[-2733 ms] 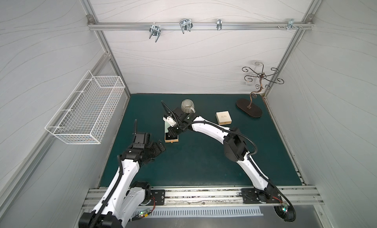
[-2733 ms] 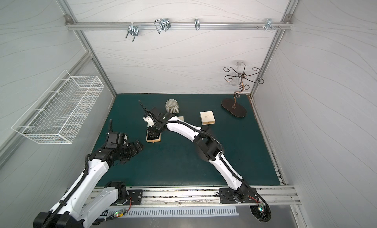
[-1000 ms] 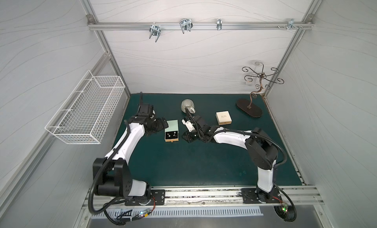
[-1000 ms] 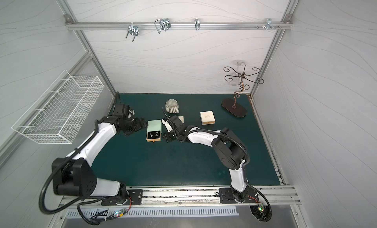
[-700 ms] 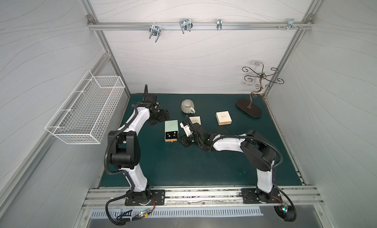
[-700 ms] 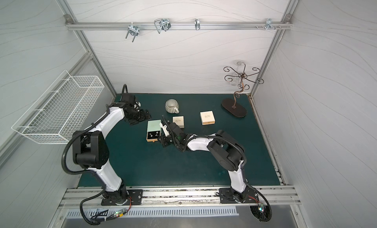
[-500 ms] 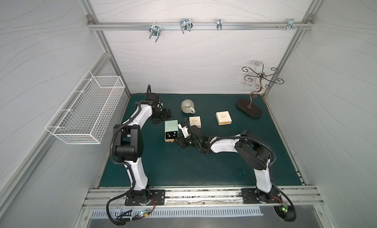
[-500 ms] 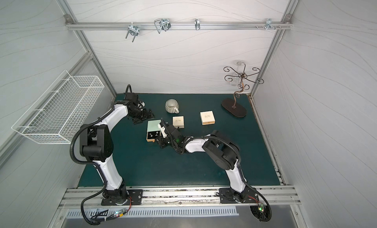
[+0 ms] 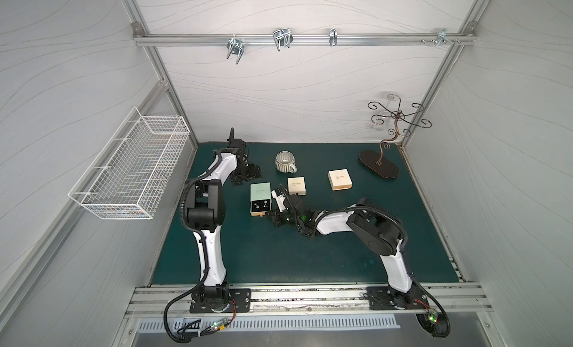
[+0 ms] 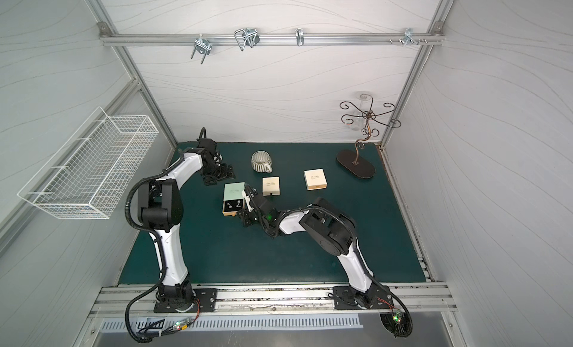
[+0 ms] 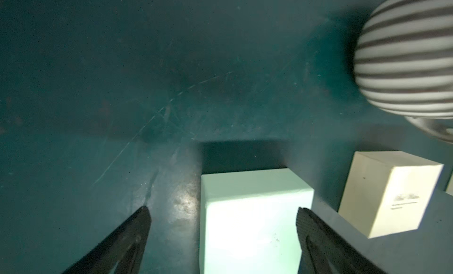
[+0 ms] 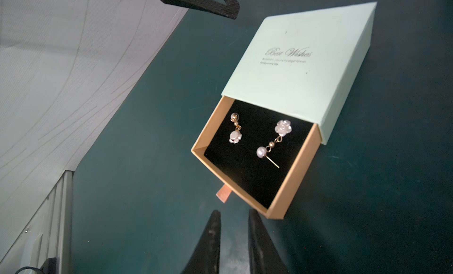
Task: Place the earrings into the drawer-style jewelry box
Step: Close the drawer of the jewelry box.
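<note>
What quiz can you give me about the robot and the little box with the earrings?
1. True or false: the drawer of the mint box is pulled open.
2. How many earrings lie in it? A one, B two, C five.
3. Which has its jaws wider apart, the left gripper or the right gripper?
Key: 1 true; 2 B; 3 left.

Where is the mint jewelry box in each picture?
In both top views: mint jewelry box on the mat near the striped cup.
Left wrist: the box just ahead of the left gripper.
Right wrist: the box ahead, drawer open, earrings inside.
Shared landmark: striped cup, missing from right wrist.
</note>
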Available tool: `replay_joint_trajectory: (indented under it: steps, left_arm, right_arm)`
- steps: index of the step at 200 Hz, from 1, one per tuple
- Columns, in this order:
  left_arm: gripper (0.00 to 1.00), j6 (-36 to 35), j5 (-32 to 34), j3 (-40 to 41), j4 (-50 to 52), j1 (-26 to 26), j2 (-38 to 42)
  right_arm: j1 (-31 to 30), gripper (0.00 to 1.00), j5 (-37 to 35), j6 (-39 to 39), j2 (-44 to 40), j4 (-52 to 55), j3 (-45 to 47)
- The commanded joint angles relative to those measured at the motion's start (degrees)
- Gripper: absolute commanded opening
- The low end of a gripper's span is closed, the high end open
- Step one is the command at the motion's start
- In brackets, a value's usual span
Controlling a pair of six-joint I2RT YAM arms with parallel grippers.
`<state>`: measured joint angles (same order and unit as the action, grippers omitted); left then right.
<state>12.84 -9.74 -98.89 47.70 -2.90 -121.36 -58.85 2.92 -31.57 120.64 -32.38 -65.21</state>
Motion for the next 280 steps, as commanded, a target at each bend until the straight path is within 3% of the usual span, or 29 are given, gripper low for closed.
replay_joint_trajectory:
  steps: [1, 75, 280]
  left_arm:
    - [0.95, -0.98, 3.12, -3.30, 1.94, -0.57, -2.17]
    - [0.95, -2.86, 7.07, -8.32, 4.37, -2.77, -6.06]
    - [0.93, -4.61, 10.00, -7.10, 5.38, -4.26, -6.52]
  right_arm:
    - [-0.88, 0.22, -0.95, -0.40, 1.44, -1.55, -0.91]
    - [-1.36, 0.22, -0.51, -0.23, 3.48, -0.89, -2.59]
    - [-0.56, 0.21, -2.31, 0.63, 7.06, 1.44, -7.63]
